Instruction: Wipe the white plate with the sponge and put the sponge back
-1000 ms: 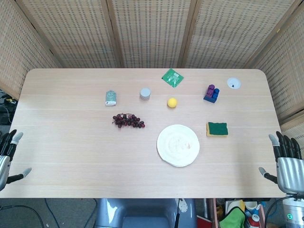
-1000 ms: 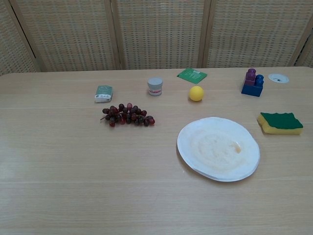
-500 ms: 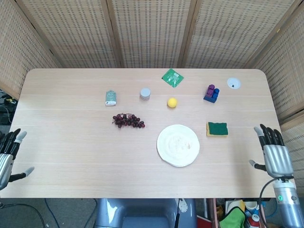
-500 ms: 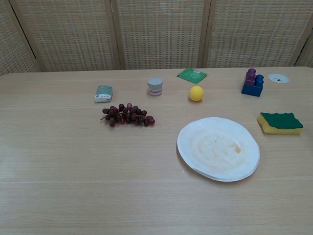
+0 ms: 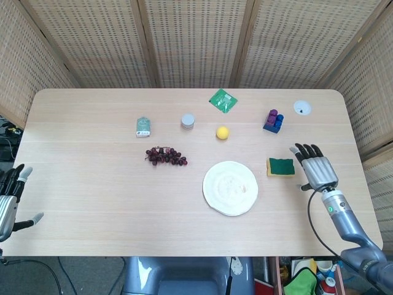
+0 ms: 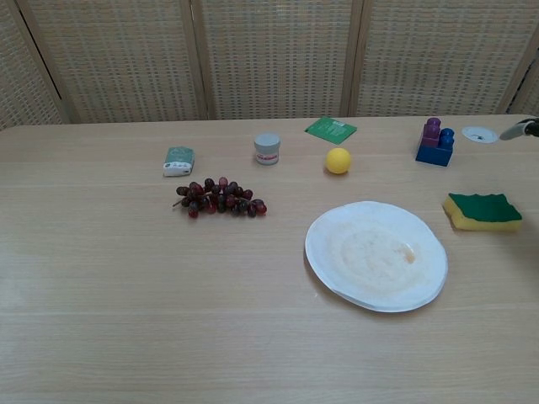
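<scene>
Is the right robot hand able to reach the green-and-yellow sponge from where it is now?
Probably yes. The right robot hand is open just right of the green-and-yellow sponge, and only bare wooden table lies between them.

The right hand is over the table near its right edge, fingers spread apart and holding nothing. Its arm reaches in from the bottom right corner. The left hand waits off the left edge, fingers apart too.

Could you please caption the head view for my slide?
Right hand open beside the sponge; white plate unwiped.
</scene>
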`<state>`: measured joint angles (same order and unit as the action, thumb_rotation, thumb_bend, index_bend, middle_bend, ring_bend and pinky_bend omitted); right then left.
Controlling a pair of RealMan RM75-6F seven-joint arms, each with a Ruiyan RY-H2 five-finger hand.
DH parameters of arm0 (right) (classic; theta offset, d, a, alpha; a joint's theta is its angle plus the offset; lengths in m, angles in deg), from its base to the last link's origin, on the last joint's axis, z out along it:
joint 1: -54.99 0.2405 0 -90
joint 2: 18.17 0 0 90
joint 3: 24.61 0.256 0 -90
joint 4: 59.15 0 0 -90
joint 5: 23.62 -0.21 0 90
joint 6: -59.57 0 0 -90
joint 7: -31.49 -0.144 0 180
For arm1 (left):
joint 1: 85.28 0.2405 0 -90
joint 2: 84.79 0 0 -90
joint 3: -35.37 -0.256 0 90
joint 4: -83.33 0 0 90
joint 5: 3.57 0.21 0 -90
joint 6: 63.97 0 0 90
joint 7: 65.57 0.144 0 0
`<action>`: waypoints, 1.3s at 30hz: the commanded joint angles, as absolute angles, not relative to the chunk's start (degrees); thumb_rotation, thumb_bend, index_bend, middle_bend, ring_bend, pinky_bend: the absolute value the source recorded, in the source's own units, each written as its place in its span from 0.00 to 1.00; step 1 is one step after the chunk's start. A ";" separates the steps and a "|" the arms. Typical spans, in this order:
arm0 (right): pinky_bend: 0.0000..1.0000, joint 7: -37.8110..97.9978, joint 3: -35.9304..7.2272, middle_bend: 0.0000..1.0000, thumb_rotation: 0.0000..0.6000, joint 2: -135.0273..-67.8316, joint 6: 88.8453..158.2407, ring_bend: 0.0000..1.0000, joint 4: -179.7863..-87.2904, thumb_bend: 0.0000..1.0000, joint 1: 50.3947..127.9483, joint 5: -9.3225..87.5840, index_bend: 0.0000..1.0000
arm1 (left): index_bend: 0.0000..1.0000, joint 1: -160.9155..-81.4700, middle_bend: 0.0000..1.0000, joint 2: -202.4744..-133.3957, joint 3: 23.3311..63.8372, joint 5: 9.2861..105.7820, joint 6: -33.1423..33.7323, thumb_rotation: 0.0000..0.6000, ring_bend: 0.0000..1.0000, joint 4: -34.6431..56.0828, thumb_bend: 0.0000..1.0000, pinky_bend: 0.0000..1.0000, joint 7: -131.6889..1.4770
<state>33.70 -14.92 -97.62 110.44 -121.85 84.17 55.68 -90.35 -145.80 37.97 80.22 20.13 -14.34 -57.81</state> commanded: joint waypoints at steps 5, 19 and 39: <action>0.10 34.72 -16.38 0.10 1.00 -106.65 101.68 0.02 -107.77 0.00 90.36 54.12 0.12 | 0.00 -91.05 0.00 -146.60 38.97 77.41 18.74 1.00 0.00 -14.14 0.00 0.00 -55.83; 0.21 31.92 -17.73 0.23 1.00 -114.43 99.68 0.15 -98.01 0.00 94.66 55.71 0.19 | 0.00 -92.02 0.00 -147.23 40.17 73.60 16.92 1.00 0.00 -13.47 0.00 0.00 -54.47; 0.35 26.42 -20.13 0.48 1.00 -122.06 104.63 0.38 -85.74 0.19 96.71 59.68 0.42 | 0.00 -92.34 0.00 -147.16 40.43 72.41 16.64 1.00 0.00 -13.23 0.00 0.00 -54.61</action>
